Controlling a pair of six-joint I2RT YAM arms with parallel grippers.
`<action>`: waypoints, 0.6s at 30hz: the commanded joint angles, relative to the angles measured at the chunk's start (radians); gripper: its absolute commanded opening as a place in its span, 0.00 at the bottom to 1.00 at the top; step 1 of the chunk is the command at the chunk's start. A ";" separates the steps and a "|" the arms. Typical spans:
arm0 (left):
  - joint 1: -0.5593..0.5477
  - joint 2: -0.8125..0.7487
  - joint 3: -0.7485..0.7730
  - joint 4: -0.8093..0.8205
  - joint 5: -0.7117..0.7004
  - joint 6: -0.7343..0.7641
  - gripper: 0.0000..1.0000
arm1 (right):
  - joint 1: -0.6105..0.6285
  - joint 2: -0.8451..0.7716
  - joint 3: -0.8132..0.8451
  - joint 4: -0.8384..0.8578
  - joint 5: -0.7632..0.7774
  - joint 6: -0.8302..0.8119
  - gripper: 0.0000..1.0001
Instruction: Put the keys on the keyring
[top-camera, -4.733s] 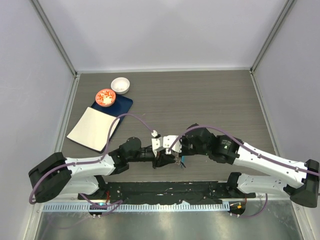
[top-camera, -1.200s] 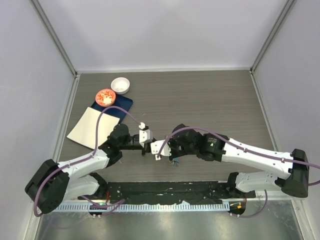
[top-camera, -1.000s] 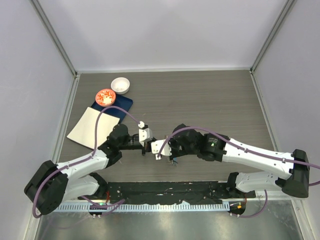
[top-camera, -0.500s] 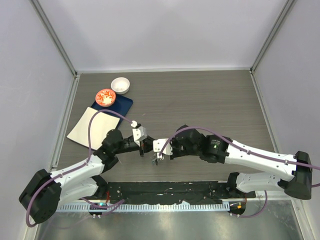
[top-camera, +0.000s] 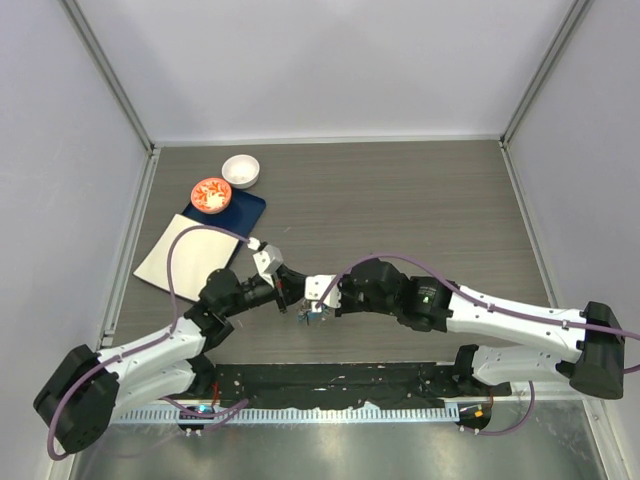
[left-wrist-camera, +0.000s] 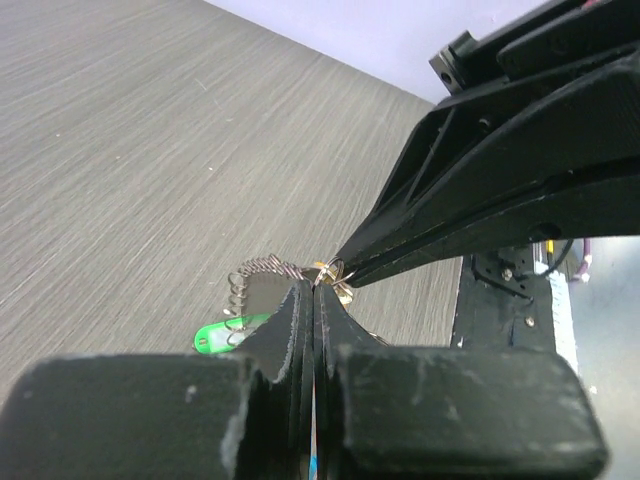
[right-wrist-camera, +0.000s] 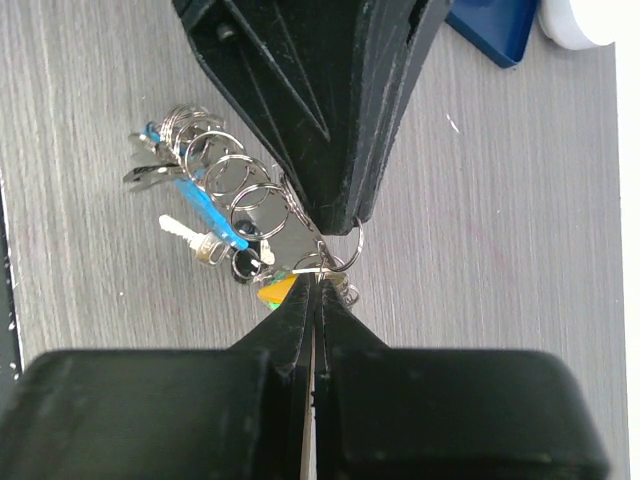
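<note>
- Left gripper (left-wrist-camera: 312, 292) shut tight, pinching the keyring (right-wrist-camera: 228, 188) at its flat metal part.
- Right gripper (right-wrist-camera: 315, 284) also shut, tip to tip with the left, apparently on a small ring of the same bunch.
- Keys (right-wrist-camera: 187, 233) and green tag (left-wrist-camera: 214, 339) hang off the bunch, near middle of table (top-camera: 420, 200).

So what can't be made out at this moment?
Right wrist view: whether the small ring pinched by the right gripper is threaded on the keyring; the left gripper covers the join.
Left wrist view: most keys, hidden behind its own shut fingers; only a green tag shows.
Top view: keyring and keys, too small and tucked under both grippers.
</note>
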 joint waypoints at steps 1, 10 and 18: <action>-0.010 -0.064 -0.010 0.162 -0.188 -0.115 0.00 | 0.017 -0.010 -0.029 0.076 0.028 0.029 0.01; -0.038 -0.131 -0.103 0.191 -0.303 -0.254 0.14 | 0.021 0.016 0.012 0.058 0.091 -0.043 0.01; -0.040 -0.240 -0.132 0.055 -0.296 -0.125 0.46 | 0.021 0.025 0.102 -0.057 0.075 -0.127 0.01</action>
